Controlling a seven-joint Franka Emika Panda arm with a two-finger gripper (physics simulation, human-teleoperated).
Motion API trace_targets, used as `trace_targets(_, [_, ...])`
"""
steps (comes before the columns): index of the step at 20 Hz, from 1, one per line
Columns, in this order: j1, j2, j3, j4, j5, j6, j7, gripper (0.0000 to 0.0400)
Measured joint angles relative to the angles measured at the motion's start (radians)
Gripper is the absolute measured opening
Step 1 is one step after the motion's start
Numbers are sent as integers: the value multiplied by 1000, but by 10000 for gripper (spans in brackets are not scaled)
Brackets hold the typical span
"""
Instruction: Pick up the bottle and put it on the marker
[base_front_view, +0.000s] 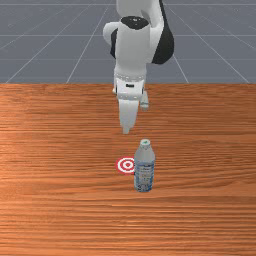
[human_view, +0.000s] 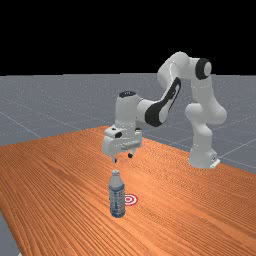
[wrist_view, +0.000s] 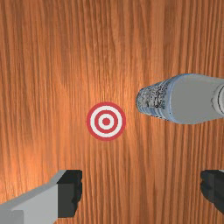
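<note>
At six o'clock from the gripper (human_view: 123, 158) in the far view, upright bottle (human_view: 117, 195), red-and-white marker (human_view: 131, 199) at its three o'clock, in the front view, bottle at the gripper's five o'clock, marker at the bottle's nine, in the wrist view, gripper (wrist_view: 141, 191) open, fingers (wrist_view: 70, 192) wide apart.

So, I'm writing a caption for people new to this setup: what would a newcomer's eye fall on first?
Probably the big white and grey arm, reaching toward the far view's left, its open gripper above the orange-brown table. Next, likely the red-and-white ringed marker, flat on the table, and the bottle, upright beside it toward the front view's right.
</note>
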Motion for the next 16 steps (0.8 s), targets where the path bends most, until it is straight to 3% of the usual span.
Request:
trace_targets(2, [11, 68, -10, 108, -16, -41, 10, 400])
trace_targets(3, [-20, 78, 19, 115, 56, 2, -44, 400])
trace_targets(4, [-25, 110, 25, 174, 56, -55, -73, 400])
trace_targets(7, [-28, 147, 29, 232, 55, -77, -93, 400])
trace_targets(10, [6, 182, -6, 290, 0, -105, -15, 400])
trace_targets(16, [-17, 208, 34, 330, 31, -113, -121, 400])
